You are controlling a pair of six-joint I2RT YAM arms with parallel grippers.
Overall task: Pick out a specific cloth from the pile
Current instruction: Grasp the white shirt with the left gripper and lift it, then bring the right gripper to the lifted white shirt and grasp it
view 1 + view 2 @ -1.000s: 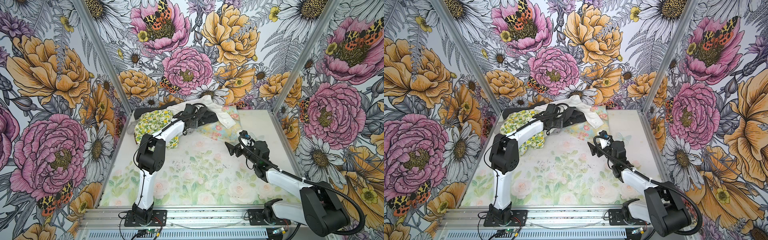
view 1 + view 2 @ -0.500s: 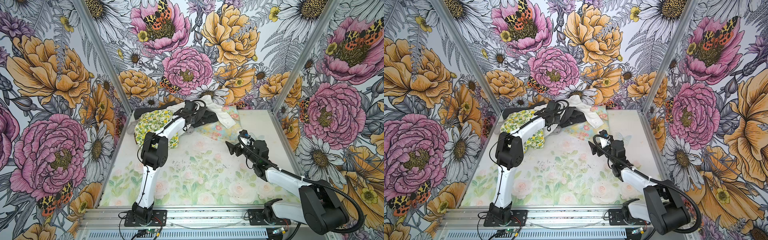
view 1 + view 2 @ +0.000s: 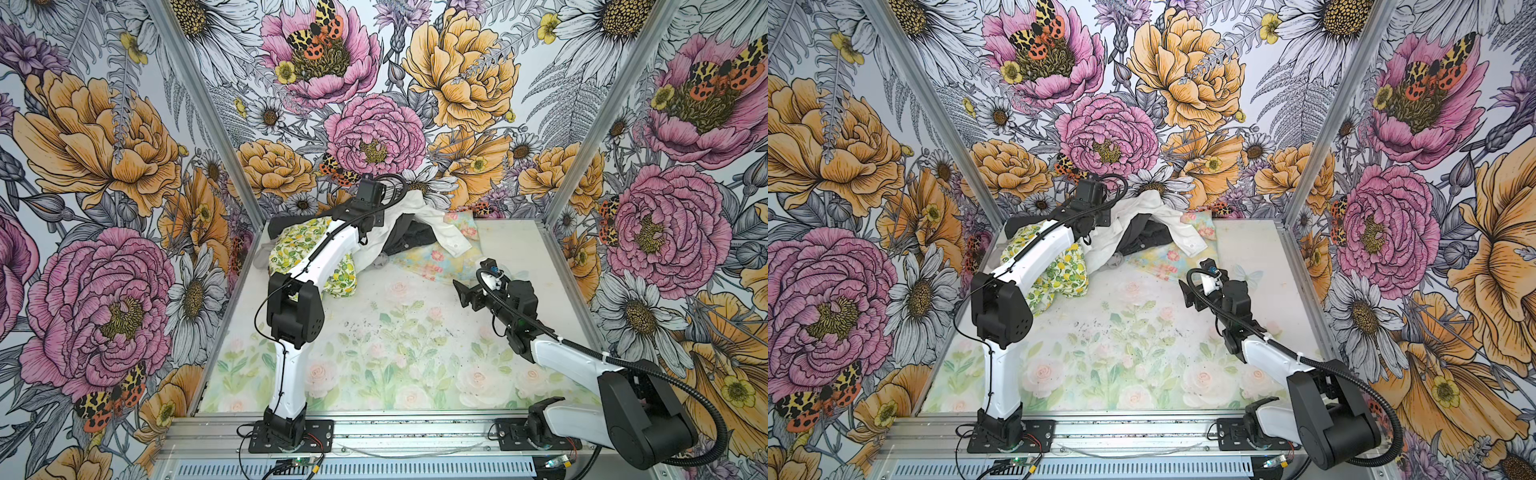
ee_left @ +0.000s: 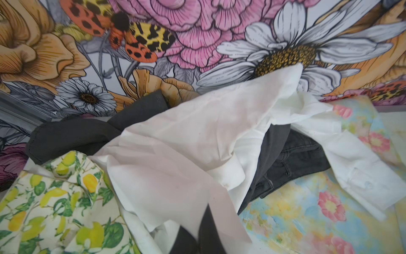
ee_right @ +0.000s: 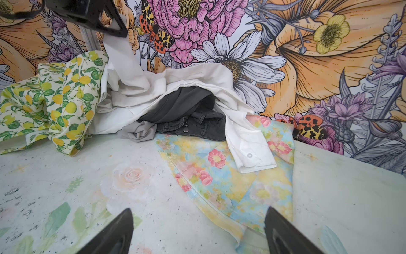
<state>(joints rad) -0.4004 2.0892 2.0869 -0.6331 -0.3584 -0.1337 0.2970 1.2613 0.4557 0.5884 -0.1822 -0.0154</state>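
Left hand (image 5: 117, 33) is clamped on the white cloth (image 3: 419, 205), tenting it above the far pile (image 3: 409, 240) to peel it free; right hand (image 3: 465, 293) hovers near-right over the surface (image 3: 374, 332), jaws apart.

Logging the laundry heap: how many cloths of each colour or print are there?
white shirt: 1
dark grey garment: 1
light grey cloth: 1
lemon-print cloth: 1
pastel floral cloth: 1
Total: 5
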